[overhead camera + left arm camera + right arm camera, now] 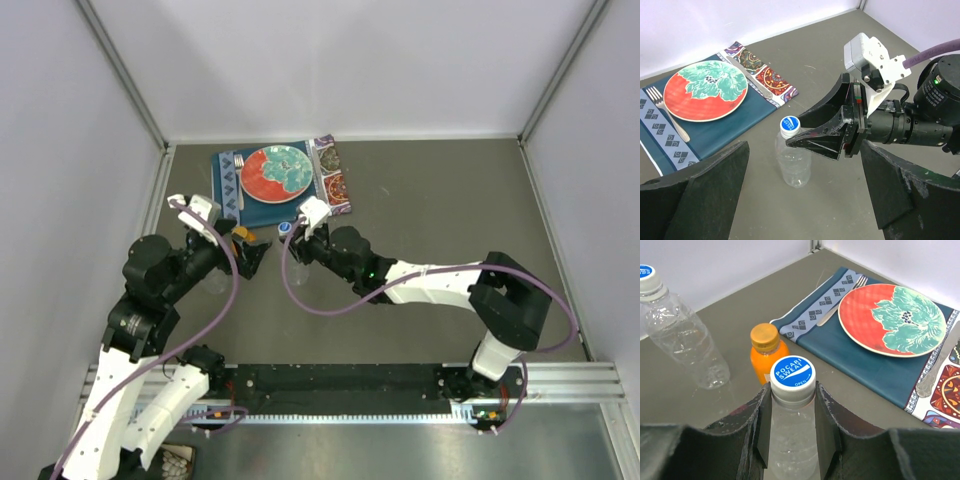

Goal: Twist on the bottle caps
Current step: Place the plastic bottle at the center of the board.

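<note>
Clear bottle (790, 445) (capped) in right gripper (792, 395)

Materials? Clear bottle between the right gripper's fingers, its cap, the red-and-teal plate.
The slim clear bottle: thin transparent plastic, judging by the see-through, ribbed, slightly crumpled wall. Its white screw cap with blue printed top: opaque moulded plastic, ridged rim. The round red-and-teal plate: probably glazed ceramic, glossy with a cream rim; melamine can't be ruled out.
</note>
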Robot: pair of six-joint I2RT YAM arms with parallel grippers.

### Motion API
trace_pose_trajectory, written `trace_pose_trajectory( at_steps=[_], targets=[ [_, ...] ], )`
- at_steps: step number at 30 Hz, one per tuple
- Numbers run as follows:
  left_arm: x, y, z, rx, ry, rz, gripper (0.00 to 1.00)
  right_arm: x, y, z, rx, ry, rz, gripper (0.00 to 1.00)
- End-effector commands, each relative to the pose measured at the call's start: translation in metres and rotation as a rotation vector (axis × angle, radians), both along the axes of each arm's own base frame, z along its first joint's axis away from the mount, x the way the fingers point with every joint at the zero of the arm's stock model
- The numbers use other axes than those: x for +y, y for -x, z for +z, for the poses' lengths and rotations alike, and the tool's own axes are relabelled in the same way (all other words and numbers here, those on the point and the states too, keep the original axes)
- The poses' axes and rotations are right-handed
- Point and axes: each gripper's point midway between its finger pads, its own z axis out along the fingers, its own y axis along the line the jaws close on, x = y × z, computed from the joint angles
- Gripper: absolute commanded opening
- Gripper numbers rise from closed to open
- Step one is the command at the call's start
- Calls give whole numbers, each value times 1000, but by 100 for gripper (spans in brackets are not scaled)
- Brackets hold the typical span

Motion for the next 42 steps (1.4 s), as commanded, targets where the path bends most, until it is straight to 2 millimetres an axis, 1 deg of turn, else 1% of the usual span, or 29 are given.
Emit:
trace_pose_trajectory(
  at_steps=[1,2,5,9,12,13,15,16,18,21,27,30,34,40,41,42],
  targets=[
    [1,0,4,-19,18,12,98,1,-1,0,6,-81,-42,4],
    [1,0,4,-18,16,10,98,3,1,1,5,-89,-42,4],
    [2,0,2,-17,13,16,98,2,4,-8,5,-84,-56,5],
    [2,1,3,-17,18,18,98,5,9,-21,30,-60,-43,9],
    [3,1,3,-20,19,21,98,7,10,-25,37,-44,-36,23],
    [4,2,3,-21,17,22,99,8,11,-26,42,-30,-33,30],
    [4,1,3,-22,18,24,98,8,10,-26,41,-22,-33,38],
    [4,2,3,-24,18,24,98,9,12,-25,38,-17,-30,45],
    [4,1,3,-24,20,27,98,10,11,-23,32,-14,-27,52],
    [4,1,4,-26,21,24,98,12,11,-20,25,-3,-17,58],
    [3,1,4,-28,25,23,98,15,10,-11,5,0,-14,65],
    [3,1,3,-24,25,23,98,15,8,-9,-4,0,-18,66],
    [3,1,2,-24,26,23,98,15,7,2,-20,-15,-21,67],
    [3,2,2,-21,30,22,98,19,7,10,-33,-15,-11,70],
    [3,3,3,-24,31,22,98,19,6,11,-35,-17,-11,71],
    [3,2,1,-18,29,22,98,20,5,14,-39,-20,-13,75]
  ],
)
